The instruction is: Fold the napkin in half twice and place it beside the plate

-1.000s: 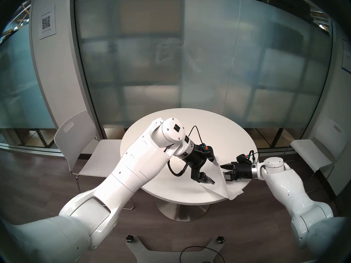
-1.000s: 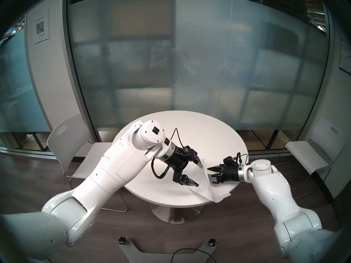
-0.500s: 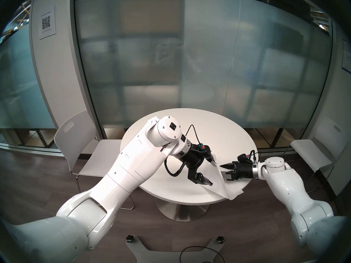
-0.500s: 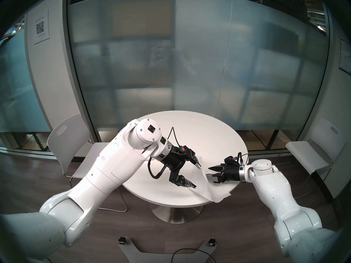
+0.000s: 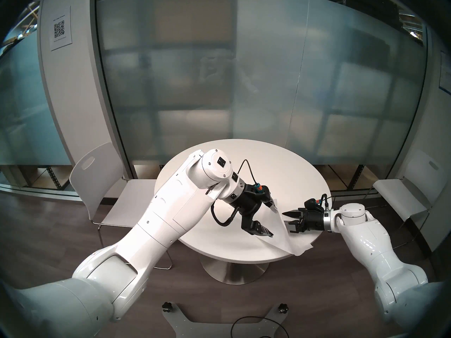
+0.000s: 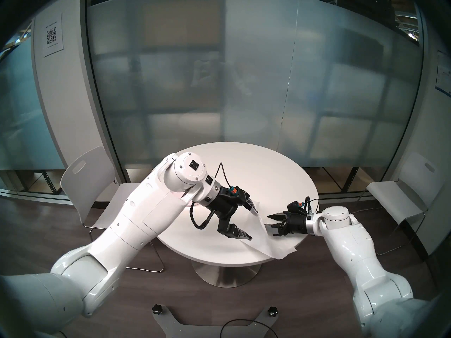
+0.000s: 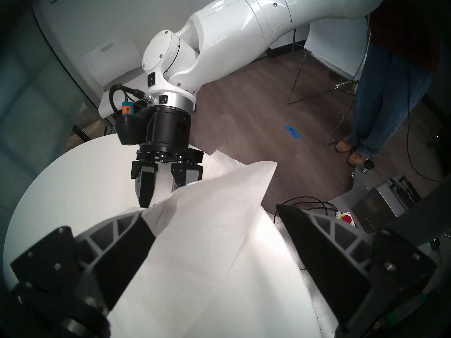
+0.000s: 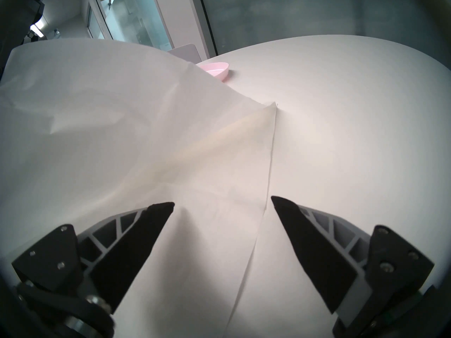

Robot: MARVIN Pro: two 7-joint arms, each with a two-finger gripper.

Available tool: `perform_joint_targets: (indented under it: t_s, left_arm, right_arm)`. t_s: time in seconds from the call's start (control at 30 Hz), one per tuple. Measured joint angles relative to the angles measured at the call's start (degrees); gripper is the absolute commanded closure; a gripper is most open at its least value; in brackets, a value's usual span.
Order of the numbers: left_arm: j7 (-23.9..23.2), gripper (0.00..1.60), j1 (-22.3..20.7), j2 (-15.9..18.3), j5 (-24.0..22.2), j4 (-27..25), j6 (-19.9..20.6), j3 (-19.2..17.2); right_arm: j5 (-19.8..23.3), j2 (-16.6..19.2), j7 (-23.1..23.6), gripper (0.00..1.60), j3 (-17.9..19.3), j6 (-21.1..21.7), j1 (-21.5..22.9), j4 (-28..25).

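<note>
The white paper napkin (image 5: 278,232) lies on the near right part of the round white table (image 5: 256,164), one part raised off the tabletop as a tented sheet and one corner hanging past the table's near edge. The left gripper (image 5: 269,220) hovers over the napkin with its jaws spread wide; in the left wrist view the raised sheet stands between its two fingers (image 7: 117,252), leaning against one of them, and neither finger pinches it. The right gripper (image 5: 288,220) reaches in from the table's right side, its jaws also apart, level with the raised fold and holding nothing; in its own wrist view the napkin's edge runs between its fingertips (image 8: 161,210), flat on the table. The pale pink plate (image 8: 218,70) sits on the table beyond the napkin, partly hidden by the lifted sheet.
</note>
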Motion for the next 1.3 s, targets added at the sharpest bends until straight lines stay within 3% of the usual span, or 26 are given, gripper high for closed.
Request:
perform_joint_targets:
  t_s: [0.77, 1.03, 1.3]
  left_arm:
    - [0.22, 0.0, -0.02, 0.0, -0.16, 0.09, -0.15, 0.02]
    - [0.08, 0.0, -0.02, 0.0, -0.19, 0.1, -0.17, 0.02]
    - [0.05, 0.0, -0.02, 0.0, -0.19, 0.1, -0.17, 0.02]
  right_arm:
    - [0.65, -0.13, -3.06, 0.0, 0.09, 3.25, -2.84, -5.45]
    - [2.48, -0.88, -4.75, 0.0, 2.87, 6.22, -4.34, -6.62]
    - [5.26, -1.17, -5.76, 0.0, 6.74, 11.96, -4.81, -7.48]
